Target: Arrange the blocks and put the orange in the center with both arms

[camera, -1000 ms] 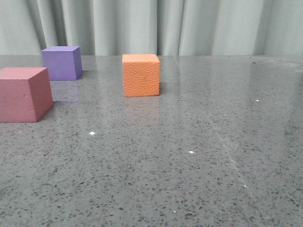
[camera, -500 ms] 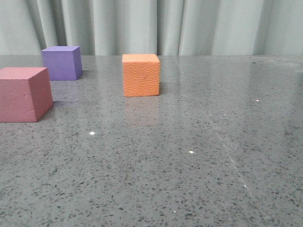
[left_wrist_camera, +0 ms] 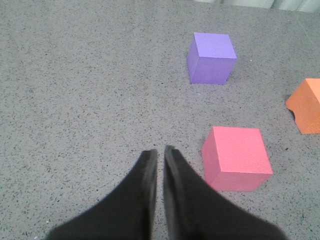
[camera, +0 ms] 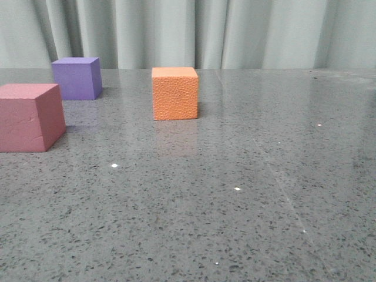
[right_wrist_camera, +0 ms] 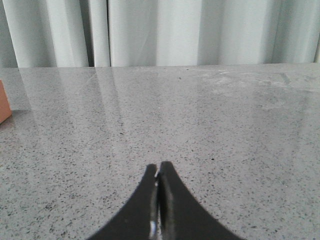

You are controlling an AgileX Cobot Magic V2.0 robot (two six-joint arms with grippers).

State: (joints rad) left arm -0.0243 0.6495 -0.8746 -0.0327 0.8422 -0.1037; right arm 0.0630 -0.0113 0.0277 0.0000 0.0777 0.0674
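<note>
The orange cube (camera: 175,93) stands on the grey tabletop (camera: 235,188) near the middle, toward the back. The pink-red cube (camera: 29,116) is at the left edge and the purple cube (camera: 76,77) sits behind it. No gripper shows in the front view. In the left wrist view my left gripper (left_wrist_camera: 159,152) is shut and empty, close beside the pink-red cube (left_wrist_camera: 236,157); the purple cube (left_wrist_camera: 211,58) lies beyond, and the orange cube (left_wrist_camera: 307,105) is at the frame edge. My right gripper (right_wrist_camera: 159,167) is shut and empty over bare table, with only an orange cube corner (right_wrist_camera: 4,102) in view.
Pale grey-green curtains (camera: 194,32) hang behind the table's far edge. Small white specks dot the tabletop.
</note>
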